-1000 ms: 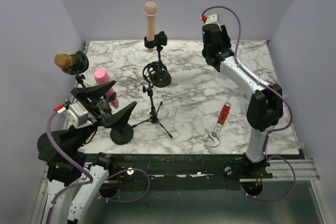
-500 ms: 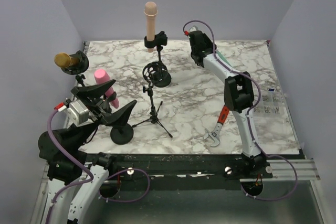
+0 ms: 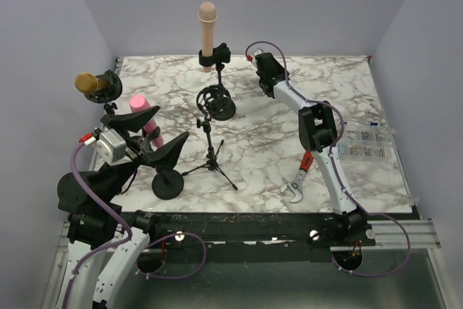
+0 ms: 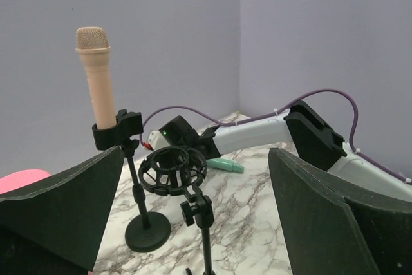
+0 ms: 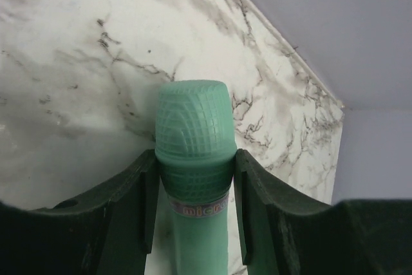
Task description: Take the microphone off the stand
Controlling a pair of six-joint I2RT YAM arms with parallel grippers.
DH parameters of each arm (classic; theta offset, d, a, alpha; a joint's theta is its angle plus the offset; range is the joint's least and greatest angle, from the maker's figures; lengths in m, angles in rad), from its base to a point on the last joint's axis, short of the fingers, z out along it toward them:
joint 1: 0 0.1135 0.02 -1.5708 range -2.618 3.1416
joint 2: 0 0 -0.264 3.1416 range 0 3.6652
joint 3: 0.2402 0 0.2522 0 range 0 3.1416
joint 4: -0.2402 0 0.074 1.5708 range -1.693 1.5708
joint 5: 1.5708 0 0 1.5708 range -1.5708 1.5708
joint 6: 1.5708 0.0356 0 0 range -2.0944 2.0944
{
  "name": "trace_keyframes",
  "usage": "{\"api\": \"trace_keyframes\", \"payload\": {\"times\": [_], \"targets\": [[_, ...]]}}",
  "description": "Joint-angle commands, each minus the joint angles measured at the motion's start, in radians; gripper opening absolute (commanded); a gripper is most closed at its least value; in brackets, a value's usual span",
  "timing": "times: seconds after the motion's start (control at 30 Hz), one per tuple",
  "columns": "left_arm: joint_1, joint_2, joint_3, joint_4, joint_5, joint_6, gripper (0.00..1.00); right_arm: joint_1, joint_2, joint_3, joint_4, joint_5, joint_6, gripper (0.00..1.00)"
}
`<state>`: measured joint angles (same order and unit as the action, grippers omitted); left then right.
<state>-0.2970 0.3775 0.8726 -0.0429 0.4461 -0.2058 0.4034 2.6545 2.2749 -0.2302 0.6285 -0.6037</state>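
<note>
A red-handled wrench is lying on the marble table, toward the frame's lower right.

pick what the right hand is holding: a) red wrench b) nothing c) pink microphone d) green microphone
d, the right wrist view shows the right hand clamped on a green microphone, its mesh head poking out in front.
</note>
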Motion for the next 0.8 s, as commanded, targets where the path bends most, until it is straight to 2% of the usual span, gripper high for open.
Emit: {"api": "trace_keyframes", "payload": {"times": [0.0,0.2,0.77], "targets": [[-0.006,0.029,-0.012,0.014,-0.028,0.010,0.99,-0.012,0.053,0.039,0.023,-0.087,0.021,0.01],[-0.006,0.052,-0.014,0.011,-0.041,0.013,0.99,-0.026,0.048,-0.017,0.057,-0.144,0.035,0.06],[-0.006,0.056,-0.012,0.008,-0.032,0.006,0.99,-0.038,-0.004,-0.112,0.047,-0.182,0.051,0.38]]}}
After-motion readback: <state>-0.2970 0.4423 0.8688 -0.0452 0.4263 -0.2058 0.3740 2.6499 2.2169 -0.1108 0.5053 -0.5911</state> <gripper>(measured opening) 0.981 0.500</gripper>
